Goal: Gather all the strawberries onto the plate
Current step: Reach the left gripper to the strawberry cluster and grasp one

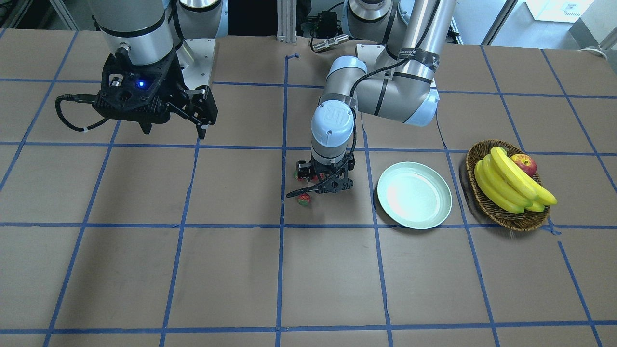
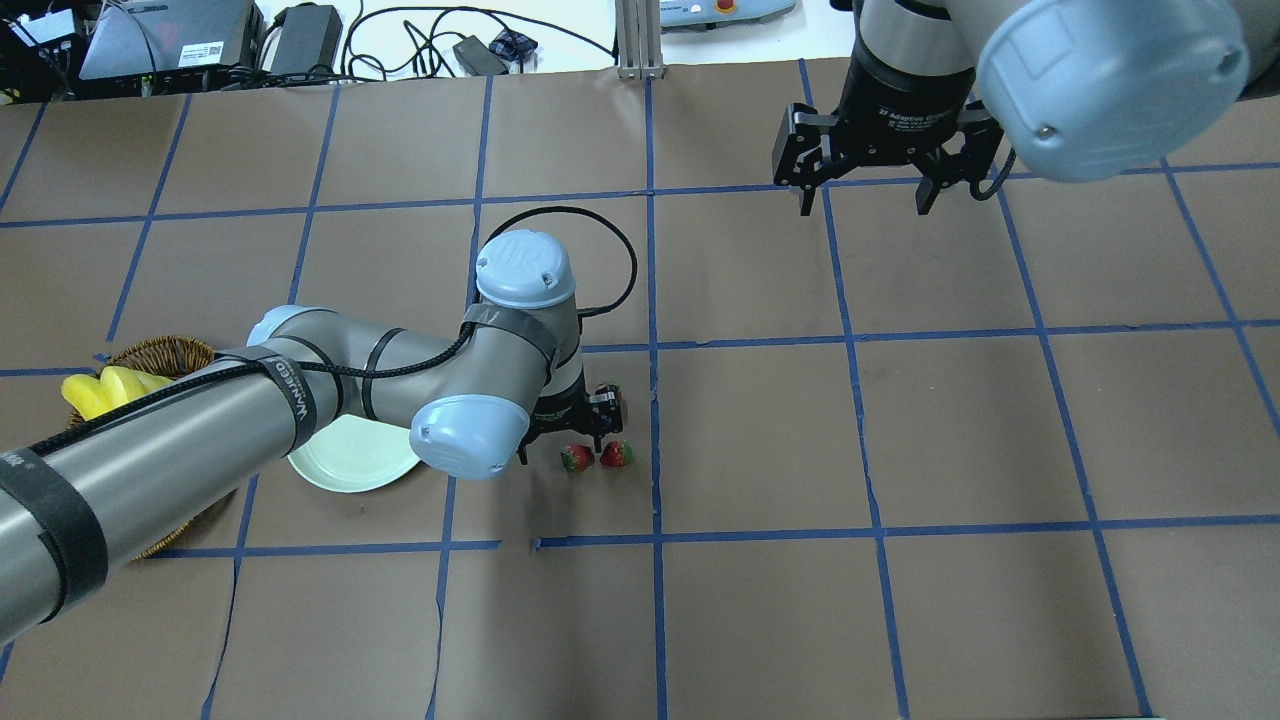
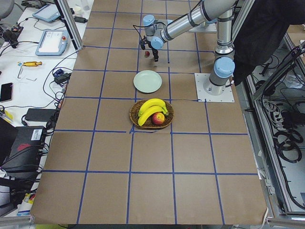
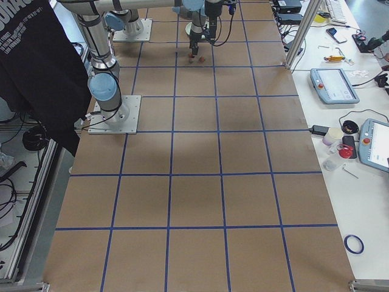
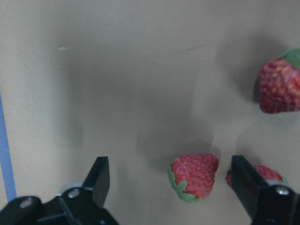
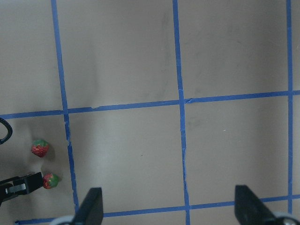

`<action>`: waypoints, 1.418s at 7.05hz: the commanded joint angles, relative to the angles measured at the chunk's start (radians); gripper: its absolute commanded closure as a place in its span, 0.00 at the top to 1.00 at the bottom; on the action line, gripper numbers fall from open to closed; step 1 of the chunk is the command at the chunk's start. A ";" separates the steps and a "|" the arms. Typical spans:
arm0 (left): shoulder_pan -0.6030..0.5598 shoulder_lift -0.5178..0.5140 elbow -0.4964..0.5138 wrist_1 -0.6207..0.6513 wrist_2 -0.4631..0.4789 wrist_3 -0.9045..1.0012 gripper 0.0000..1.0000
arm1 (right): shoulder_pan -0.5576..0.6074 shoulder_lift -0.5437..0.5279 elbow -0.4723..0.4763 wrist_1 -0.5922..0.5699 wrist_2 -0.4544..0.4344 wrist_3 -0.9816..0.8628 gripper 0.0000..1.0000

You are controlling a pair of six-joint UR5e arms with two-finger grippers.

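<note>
On the brown surface your three strawberries lie close together near the empty plate. Your left hand hangs over them, spread wide; the right hand, also wide, hovers well apart. They look light and apt to roll, so pinch one gently across its broad middle.

Probably a robotics lab: a brown paper-covered table gridded with blue tape, a grey touchscreen teach pendant, and tangled black cables on the side benches.

The plate looks glossy, the basket wicker, the tabletop matt paper.
</note>
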 commanded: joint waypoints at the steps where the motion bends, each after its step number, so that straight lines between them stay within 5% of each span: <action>1: 0.000 -0.008 -0.006 0.000 -0.005 -0.001 0.86 | 0.000 0.000 0.000 0.000 0.001 0.000 1.00; 3: 0.000 -0.008 -0.010 0.001 -0.005 -0.003 0.66 | 0.000 0.000 0.000 0.000 -0.001 0.000 1.00; 5: -0.001 -0.006 -0.007 0.000 -0.005 -0.001 0.17 | 0.000 0.000 -0.002 0.000 -0.001 -0.001 1.00; 6: 0.000 -0.006 -0.004 0.000 -0.002 0.005 0.05 | 0.000 0.000 -0.002 -0.001 -0.001 -0.001 1.00; 8: 0.005 0.018 0.010 -0.002 0.005 0.029 0.02 | 0.000 0.000 -0.002 -0.001 -0.001 0.000 1.00; 10: 0.097 0.069 0.068 -0.136 0.086 0.164 0.02 | 0.000 0.001 -0.003 -0.002 -0.002 0.000 1.00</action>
